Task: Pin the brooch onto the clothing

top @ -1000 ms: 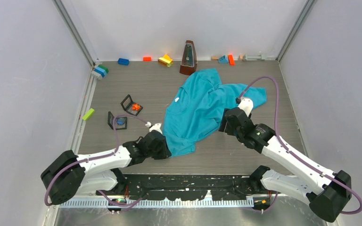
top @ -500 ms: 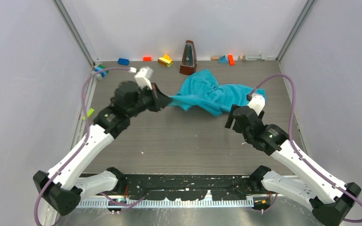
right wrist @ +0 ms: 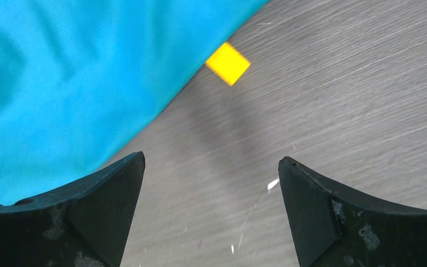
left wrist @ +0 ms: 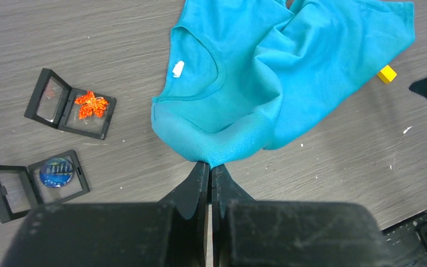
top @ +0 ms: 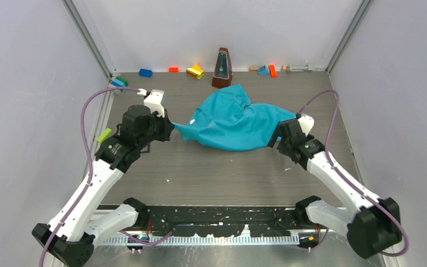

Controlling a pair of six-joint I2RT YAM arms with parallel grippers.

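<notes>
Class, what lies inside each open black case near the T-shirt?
In the left wrist view, the upper case holds an orange leaf-shaped brooch; the lower case holds a round blue brooch. Their pins, underneath, are hidden.

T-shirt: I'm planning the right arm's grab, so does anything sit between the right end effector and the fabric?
Nothing visible does. The open right end effector faces bare table, the T-shirt edge beside one finger; a yellow block lies just past that edge.

The left arm (top: 97, 178) is standing raised and angling forward, with the left gripper (left wrist: 210, 166) pinching an edge of the clothing (left wrist: 289, 67) between closed fingers. The right arm (top: 333, 175) is lying lower, stretched forward, and the right gripper (right wrist: 211, 172) is holding its fingers wide apart, gripping nothing.
</notes>
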